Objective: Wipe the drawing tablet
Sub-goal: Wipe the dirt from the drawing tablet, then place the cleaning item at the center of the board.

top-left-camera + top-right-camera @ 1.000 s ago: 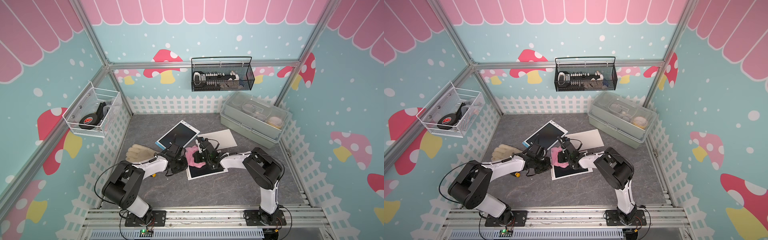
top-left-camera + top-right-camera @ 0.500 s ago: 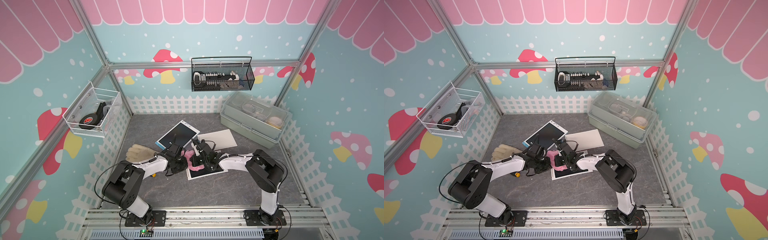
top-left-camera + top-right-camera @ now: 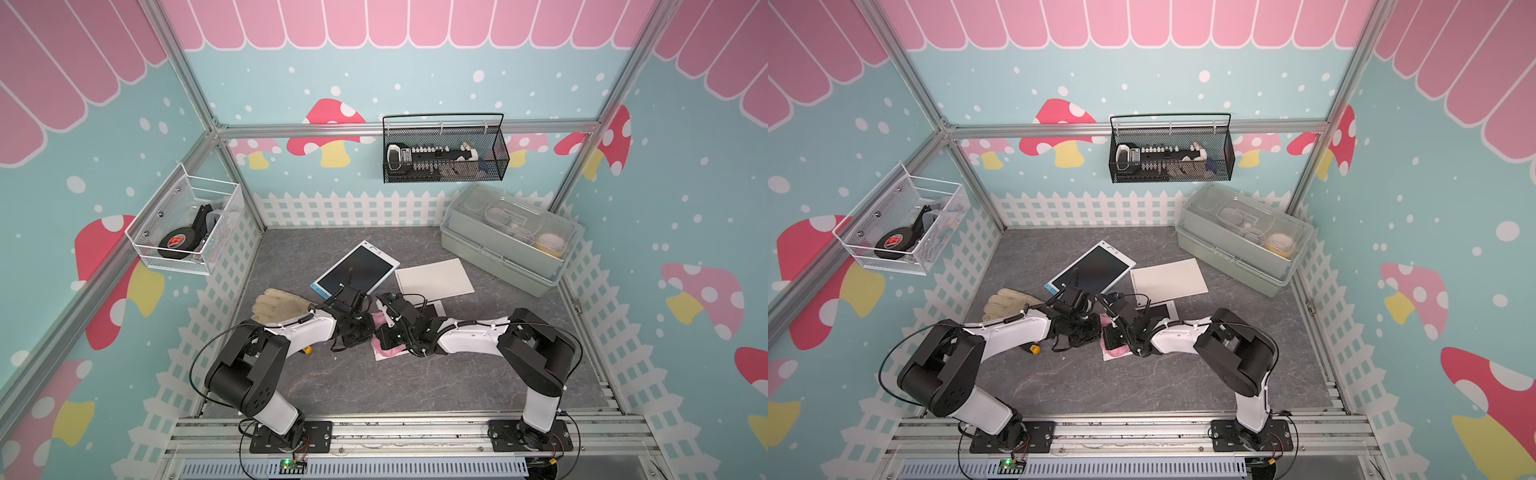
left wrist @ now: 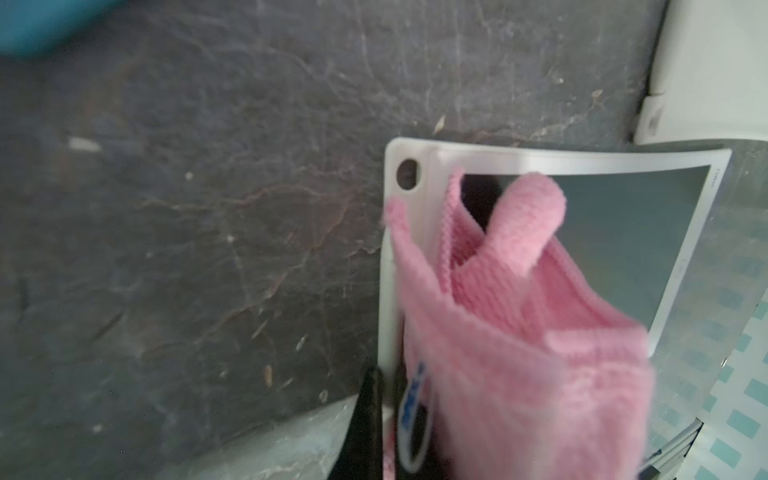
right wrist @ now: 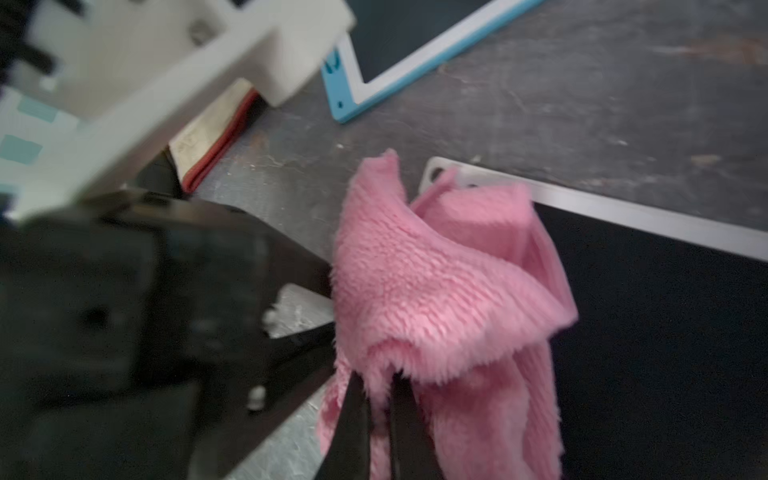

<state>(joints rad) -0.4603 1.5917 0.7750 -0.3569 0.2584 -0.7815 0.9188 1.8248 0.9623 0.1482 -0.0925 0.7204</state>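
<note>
Wiping scene centred on 1 landmark, the drawing tablet [image 4: 623, 241]: a white-framed slab with a dark screen, lying flat on the grey table [image 3: 374, 395] where the 2 arms meet. In both top views the arms hide most of it, and we see only a far corner and a strip of the near edge.

Right gripper [image 5: 376, 386]: we see its 2 black fingers pressed together on a bunched fold of the pink cloth [image 5: 436, 291]. The cloth drapes over the tablet's corner with the round hole and rests on the screen.

Left gripper [image 4: 392, 399]: its jaws are closed. In the left wrist view we read them as pinching the tablet's white frame edge, just beside the cloth, though blur softens the contact.

Behind the tablet we find a blue-framed tablet [image 3: 355, 272] and a white board [image 3: 434, 277], just beside each other and both near it. To the left of the tablet lies a beige glove [image 3: 276, 305], partly under the left arm. Left of the tablet and nearer the front sits a small yellow object [image 3: 308, 350], too small for us to identify. Well behind the tablet and to its right stands a lidded translucent box [image 3: 505, 266]. High behind the tablet hangs a black mesh basket [image 3: 492, 166], and far to its left a white wire basket [image 3: 145, 239].
</note>
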